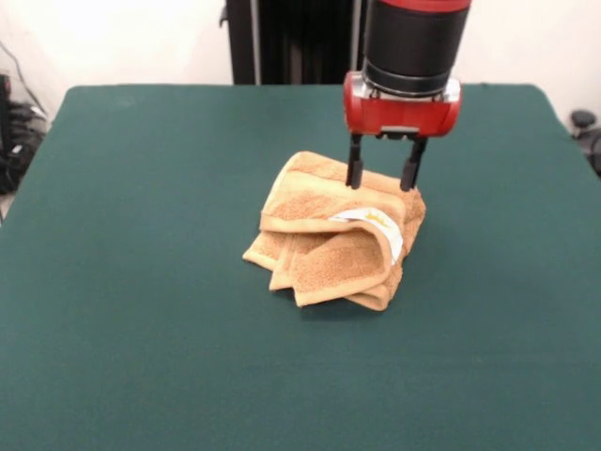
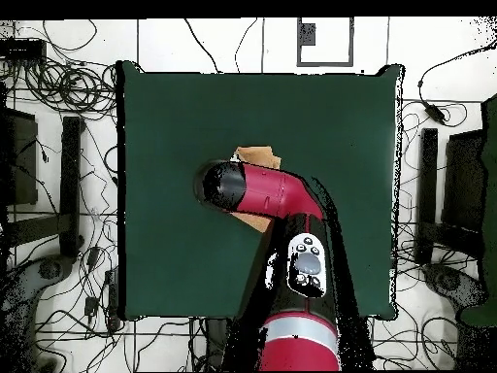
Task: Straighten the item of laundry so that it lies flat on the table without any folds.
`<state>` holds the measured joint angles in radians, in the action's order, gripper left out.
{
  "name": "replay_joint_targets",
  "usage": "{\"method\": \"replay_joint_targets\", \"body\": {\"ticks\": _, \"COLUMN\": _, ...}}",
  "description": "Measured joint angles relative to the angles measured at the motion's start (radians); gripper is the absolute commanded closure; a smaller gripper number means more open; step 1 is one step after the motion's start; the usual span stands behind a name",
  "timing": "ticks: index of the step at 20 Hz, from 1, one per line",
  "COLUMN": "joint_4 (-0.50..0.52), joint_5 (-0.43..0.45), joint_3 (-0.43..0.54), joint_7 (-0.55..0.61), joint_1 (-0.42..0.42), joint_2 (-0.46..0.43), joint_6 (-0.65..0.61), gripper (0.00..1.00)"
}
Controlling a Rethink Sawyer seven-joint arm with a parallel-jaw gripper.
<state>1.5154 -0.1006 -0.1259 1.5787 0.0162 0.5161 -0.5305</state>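
The orange-tan towel (image 1: 333, 235) lies crumpled in a folded heap near the middle of the green table (image 1: 141, 282). A white tag (image 1: 380, 225) shows on its right side. My gripper (image 1: 383, 180) hangs straight down over the towel's far edge. Its two black fingers (image 1: 355, 164) are spread apart, with their tips at the top of the cloth. Nothing is held between them. In the overhead view the red arm (image 2: 277, 194) covers most of the towel (image 2: 254, 156), and only its far corner and a small near corner show.
The table's edges are far from the towel on all sides. Cables and dark equipment (image 2: 58, 194) lie on the floor around the table. The robot's black pedestal (image 1: 291, 38) stands behind the far edge.
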Motion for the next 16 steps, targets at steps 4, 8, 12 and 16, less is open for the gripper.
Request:
{"method": "replay_joint_targets", "body": {"ticks": 4, "joint_4": -0.006, "joint_5": -0.020, "joint_3": -0.018, "joint_7": 0.008, "joint_1": -0.013, "joint_2": -0.006, "joint_6": 0.000, "gripper": 0.00}}
{"method": "replay_joint_targets", "body": {"ticks": 8, "joint_4": -0.018, "joint_5": -0.076, "joint_3": -0.057, "joint_7": 0.056, "joint_1": -0.043, "joint_2": -0.015, "joint_6": 0.000, "gripper": 0.00}}
{"method": "replay_joint_targets", "body": {"ticks": 12, "joint_4": -0.020, "joint_5": -0.135, "joint_3": -0.090, "joint_7": 0.132, "joint_1": -0.073, "joint_2": -0.024, "joint_6": 0.000, "gripper": 0.00}}
{"method": "replay_joint_targets", "body": {"ticks": 16, "joint_4": -0.020, "joint_5": -0.181, "joint_3": -0.114, "joint_7": 0.214, "joint_1": -0.096, "joint_2": -0.026, "joint_6": 0.000, "gripper": 0.00}}
